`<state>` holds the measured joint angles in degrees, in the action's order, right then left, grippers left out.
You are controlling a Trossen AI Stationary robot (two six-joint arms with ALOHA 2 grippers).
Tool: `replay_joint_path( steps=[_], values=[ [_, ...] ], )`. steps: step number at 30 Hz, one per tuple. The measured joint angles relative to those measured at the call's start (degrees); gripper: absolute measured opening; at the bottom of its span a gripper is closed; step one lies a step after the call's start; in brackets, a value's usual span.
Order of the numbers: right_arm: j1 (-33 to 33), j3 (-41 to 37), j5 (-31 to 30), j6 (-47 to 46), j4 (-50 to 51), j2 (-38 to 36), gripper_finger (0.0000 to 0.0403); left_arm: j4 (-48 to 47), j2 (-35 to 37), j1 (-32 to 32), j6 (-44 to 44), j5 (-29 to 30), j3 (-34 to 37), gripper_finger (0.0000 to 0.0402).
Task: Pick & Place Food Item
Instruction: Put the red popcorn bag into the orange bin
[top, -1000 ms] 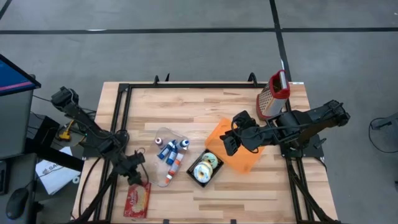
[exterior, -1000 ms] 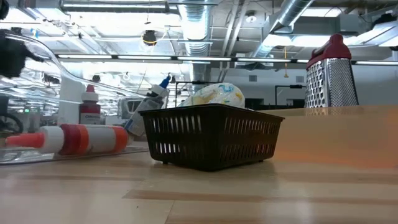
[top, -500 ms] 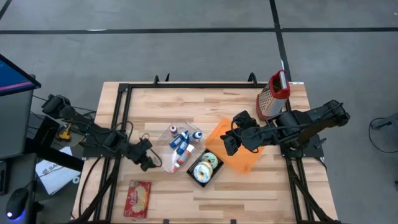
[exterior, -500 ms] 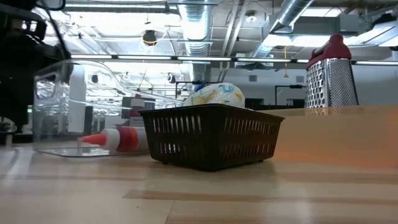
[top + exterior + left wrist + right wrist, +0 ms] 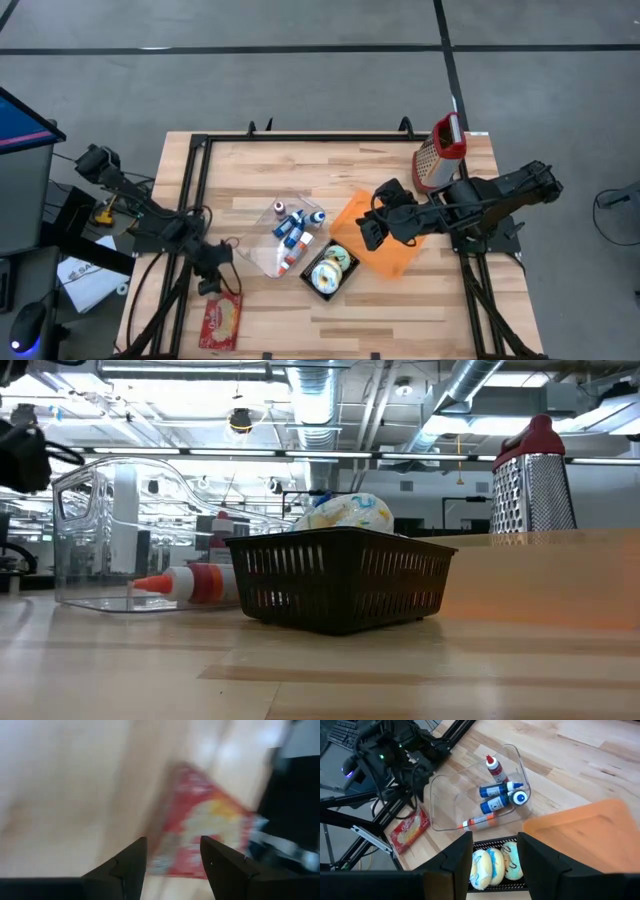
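Note:
A red snack packet (image 5: 222,320) lies flat near the table's front left corner; it also shows in the left wrist view as the packet (image 5: 205,830). My left gripper (image 5: 212,274) hovers open just on the far side of it, with the packet ahead of its fingertips (image 5: 172,840). A black basket (image 5: 340,580) holds glazed donuts (image 5: 330,268) at the table's middle. My right gripper (image 5: 368,230) hangs open above the orange tray (image 5: 388,255), with nothing between its fingers (image 5: 495,837).
A clear plastic bin (image 5: 262,258) with several small bottles (image 5: 292,226) stands left of the basket. A metal grater with a red handle (image 5: 440,152) stands at the far right. A black frame rail (image 5: 195,180) runs along the table's left side.
My left gripper swung from the red packet toward the clear bin, pushed it toward the table's right and far side, then came back toward the packet while rolling its wrist. The bin has slid and turned. My right arm has kept still.

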<state>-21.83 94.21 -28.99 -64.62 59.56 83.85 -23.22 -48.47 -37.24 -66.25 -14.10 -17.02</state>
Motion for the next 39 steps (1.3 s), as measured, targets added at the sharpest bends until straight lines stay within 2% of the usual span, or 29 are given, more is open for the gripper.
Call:
replay_joint_path(
  steps=[5, 10, 14, 23, 30, 39],
  values=[
    [-0.3, 0.0, -0.4, -1.1, 0.1, 0.0, 0.0147, -5.6, 0.0, -2.3, -1.6, 5.3, 0.0, 0.0181],
    [-0.3, 0.0, -0.5, -1.4, 0.1, 0.0, 0.0147, -4.8, 0.0, -2.8, -2.1, 5.4, 0.6, 0.0181],
    [-0.4, 0.0, -0.5, -2.2, 0.0, 0.0, 0.0147, -1.4, 0.0, -4.6, -5.0, 3.8, 2.7, 0.0181],
    [-1.5, 0.0, -0.6, -4.0, 0.0, 0.0, 0.0147, 5.9, 0.1, -9.7, -11.6, 6.2, 6.6, 0.0181],
    [-1.5, 0.0, -0.7, -4.9, 0.0, 0.0, 0.0147, 11.8, -0.4, -10.7, -14.2, 7.1, 8.4, 0.0181],
    [-1.7, 0.0, -0.7, -5.6, 0.0, 0.0, 0.0147, 24.3, -9.7, -11.0, -14.2, 6.3, 8.4, 0.0155]
  ],
)
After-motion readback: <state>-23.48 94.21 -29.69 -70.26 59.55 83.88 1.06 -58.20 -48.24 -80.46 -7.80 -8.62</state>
